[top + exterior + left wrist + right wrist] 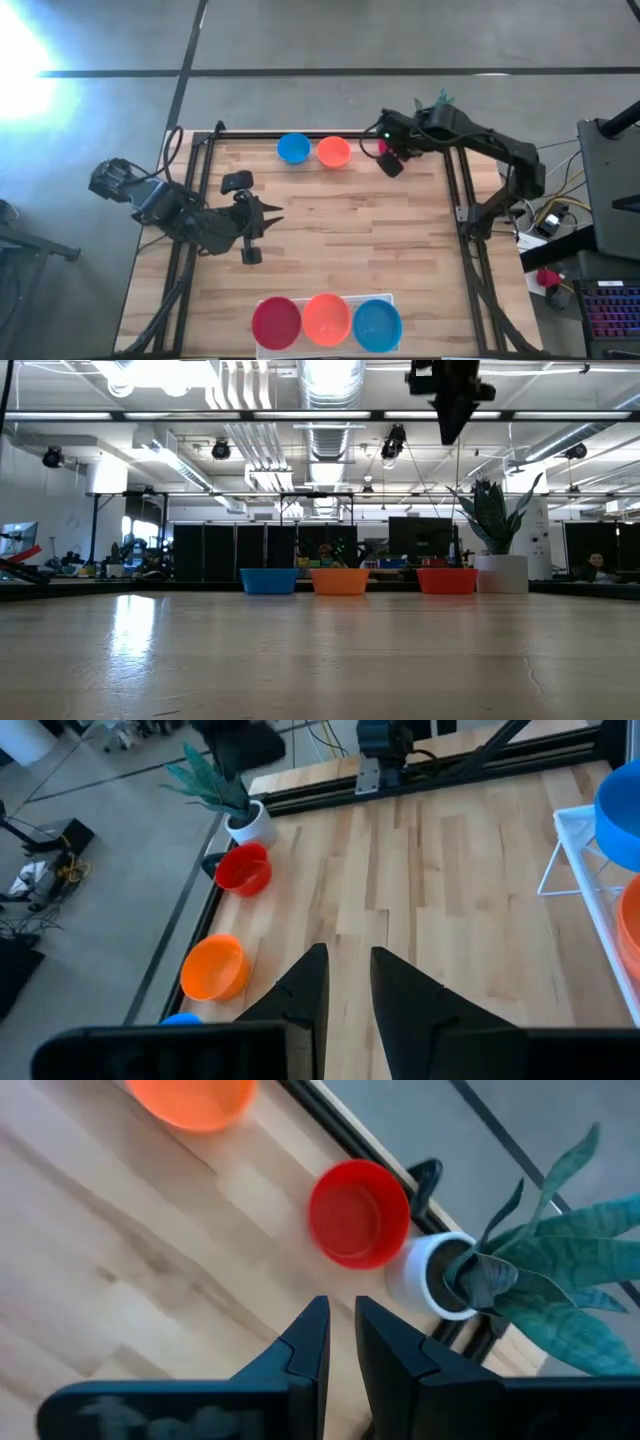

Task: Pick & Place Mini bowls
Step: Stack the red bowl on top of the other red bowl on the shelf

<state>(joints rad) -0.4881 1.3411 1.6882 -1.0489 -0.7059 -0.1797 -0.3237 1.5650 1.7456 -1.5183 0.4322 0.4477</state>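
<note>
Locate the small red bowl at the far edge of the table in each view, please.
High view: red bowl mostly hidden under the right gripper, right of the orange bowl.
Low view: rightmost of three bowls, beside the white plant pot.
Left wrist view: by the table edge.
Right wrist view: just ahead of the fingers.
Shared landmark: the plant pot.

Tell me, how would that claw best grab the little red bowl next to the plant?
Probably by the rim. The red bowl stands upright, mouth open, so the right claw hovering above could drop from overhead, one finger inside the wall and one outside. I'd pinch the edge facing away from the white plant pot, which sits right against the bowl's other side.
</note>
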